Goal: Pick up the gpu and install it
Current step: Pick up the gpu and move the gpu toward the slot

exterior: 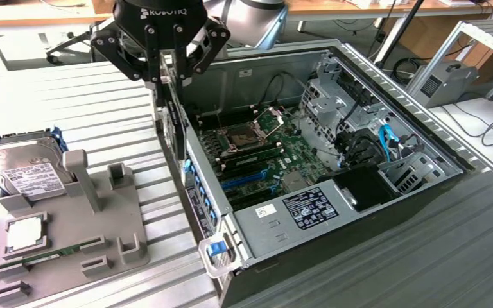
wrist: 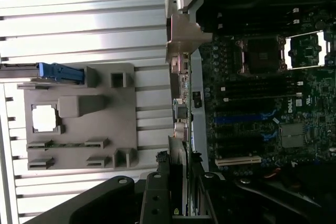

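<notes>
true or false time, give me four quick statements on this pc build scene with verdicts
1. The fingers grip the gpu. True.
2. The gpu sits in a motherboard slot. False: it hangs edge-on by the case wall, unseated.
3. The hard drive rests in the grey holder, outside the case. True.
4. The case is closed. False: its side is open, with the motherboard exposed.
</notes>
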Robot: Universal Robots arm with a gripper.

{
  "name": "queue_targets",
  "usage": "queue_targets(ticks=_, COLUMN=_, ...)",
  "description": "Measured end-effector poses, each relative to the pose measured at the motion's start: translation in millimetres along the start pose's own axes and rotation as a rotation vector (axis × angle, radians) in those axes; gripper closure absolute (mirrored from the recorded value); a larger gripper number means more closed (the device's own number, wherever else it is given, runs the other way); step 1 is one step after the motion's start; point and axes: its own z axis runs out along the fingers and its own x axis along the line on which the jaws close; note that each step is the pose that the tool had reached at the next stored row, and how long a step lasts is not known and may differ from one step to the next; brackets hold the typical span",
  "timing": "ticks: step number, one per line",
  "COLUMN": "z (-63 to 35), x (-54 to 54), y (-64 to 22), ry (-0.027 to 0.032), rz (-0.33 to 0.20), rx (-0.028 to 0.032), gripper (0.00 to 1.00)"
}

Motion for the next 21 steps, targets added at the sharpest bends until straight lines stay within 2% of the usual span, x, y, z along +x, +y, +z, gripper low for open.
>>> queue_targets(ticks=21, z=0.4, x=-10.3, y=0.8, ry=0.0000, rz=0.000, rx=0.0001, gripper=0.74)
